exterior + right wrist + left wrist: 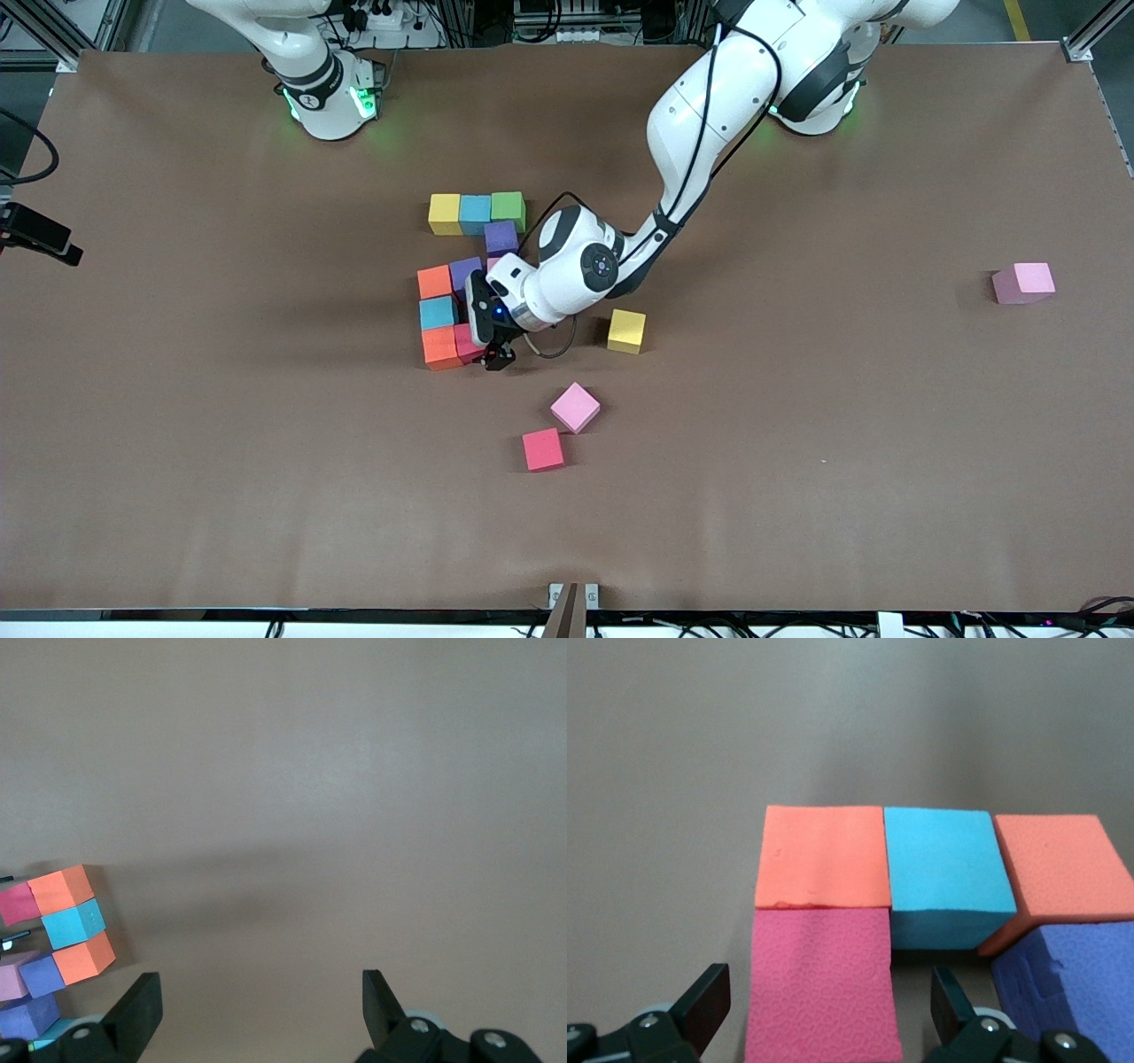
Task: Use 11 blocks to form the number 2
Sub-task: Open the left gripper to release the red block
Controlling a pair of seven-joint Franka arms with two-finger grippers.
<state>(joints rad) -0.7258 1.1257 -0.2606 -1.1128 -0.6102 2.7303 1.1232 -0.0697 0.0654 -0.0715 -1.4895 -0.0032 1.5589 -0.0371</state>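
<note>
While the right gripper (257, 1014) waits open above bare table, we see the left gripper (824, 1010) spread open, straddling the red block (821, 983) beside the orange block (824, 855).

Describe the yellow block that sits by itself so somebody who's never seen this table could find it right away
Start at the cluster of coloured blocks in the middle of the brown table. The left arm's pincer is down at it. The loose yellow block lies beside that arm's wrist, toward the left arm's end. The other yellow block touches a blue one; this one touches nothing.
</note>
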